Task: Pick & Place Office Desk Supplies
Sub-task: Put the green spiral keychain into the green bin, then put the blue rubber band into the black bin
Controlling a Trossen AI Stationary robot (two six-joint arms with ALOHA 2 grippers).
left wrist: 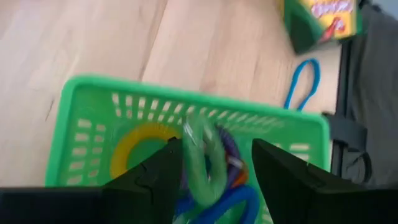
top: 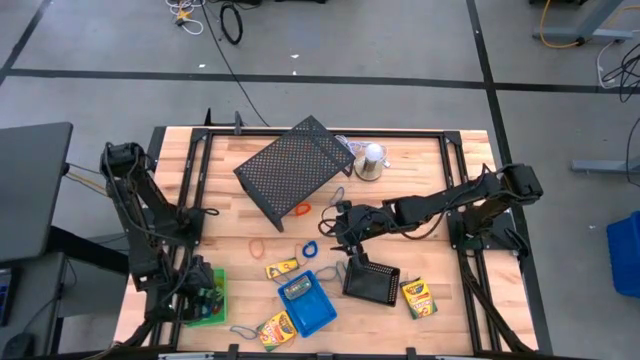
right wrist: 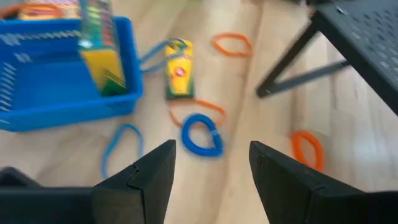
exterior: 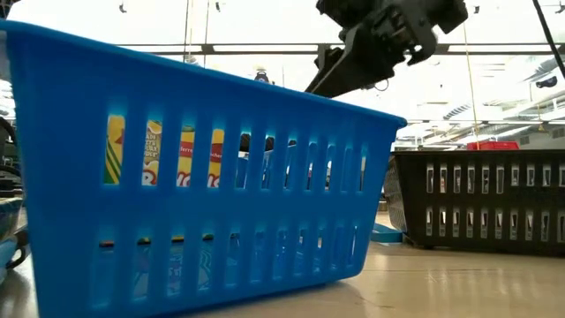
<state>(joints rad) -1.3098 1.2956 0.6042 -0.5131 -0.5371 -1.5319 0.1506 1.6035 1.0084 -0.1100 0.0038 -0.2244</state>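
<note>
Overhead, the right gripper hangs above the table's middle with its fingers spread and empty, and the blue loop lies just beside it, toward the front edge and a little to the robot's left; the blue tray sits farther front again, the black tray front and to the right. The left gripper is far off at the front left corner over the green tray, so the right arm is plainly the nearer one to the loop. From table height the blue tray's wall fills most of the sight, a crayon box showing through its slots, and the right arm reaches in above it; the loop is hidden. Past the left fingers, parted and holding nothing, a green loop is between them over the green tray, with purple and blue loops under it. Past the right fingers, the blue loop lies straight ahead in the gap, flat on the wood, roughly oval with its long axis slanting across the jaw line; a crayon box lies beyond it. My guess is a short drop forward reaches it.
</note>
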